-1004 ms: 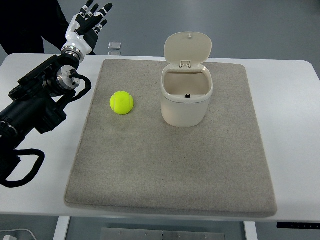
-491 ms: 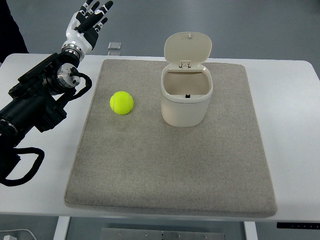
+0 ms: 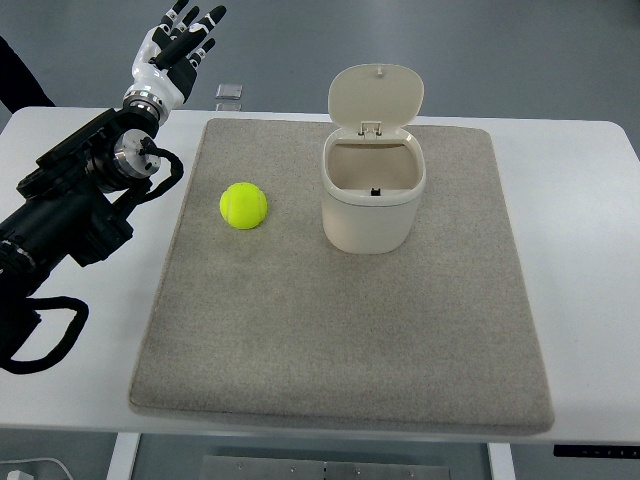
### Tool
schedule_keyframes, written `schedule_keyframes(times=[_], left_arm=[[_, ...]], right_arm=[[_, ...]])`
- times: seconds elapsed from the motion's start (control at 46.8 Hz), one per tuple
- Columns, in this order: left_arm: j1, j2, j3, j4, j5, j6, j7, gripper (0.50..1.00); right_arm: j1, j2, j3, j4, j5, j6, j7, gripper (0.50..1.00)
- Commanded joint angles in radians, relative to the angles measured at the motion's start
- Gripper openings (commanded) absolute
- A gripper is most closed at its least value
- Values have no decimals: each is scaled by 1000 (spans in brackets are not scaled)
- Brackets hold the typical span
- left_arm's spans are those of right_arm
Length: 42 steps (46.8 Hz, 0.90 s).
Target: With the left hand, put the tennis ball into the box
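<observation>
Pre-grasp: left hand (image 3: pixel 176 50) raised past the table's far edge, fingers spread, empty. Next: lower onto tennis ball (image 3: pixel 243 206), grasp, carry to open box (image 3: pixel 372 198).

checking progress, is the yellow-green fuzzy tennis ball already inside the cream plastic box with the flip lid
No, the yellow-green fuzzy tennis ball lies on the grey felt mat, apart from the open cream plastic box.

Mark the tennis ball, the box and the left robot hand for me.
tennis ball (image 3: pixel 244 206), top view, middle of the ball.
box (image 3: pixel 368 225), top view, front wall.
left robot hand (image 3: pixel 174 48), top view, palm.
</observation>
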Motion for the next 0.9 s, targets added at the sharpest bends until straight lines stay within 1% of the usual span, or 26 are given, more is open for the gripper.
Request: schedule_keyframes(times=[0.0,0.342,0.684,0.748,0.876], left_arm=[[3,2,1,0,0,-2,0,992],[7,1,4,0,6,-3,-1,990],[-20,7,19,-15,15,-5,5,990],[-40,31,53,-20,21,-5,8,990],[-85,82,195,-31,21,-5,17,990]], right_arm=[[0,0,0,0,0,0,0,938],[0,0,0,0,0,0,0,938],[0,0,0,0,0,0,0,938],[0,0,0,0,0,0,0,938],[0,0,0,0,0,0,0,938]])
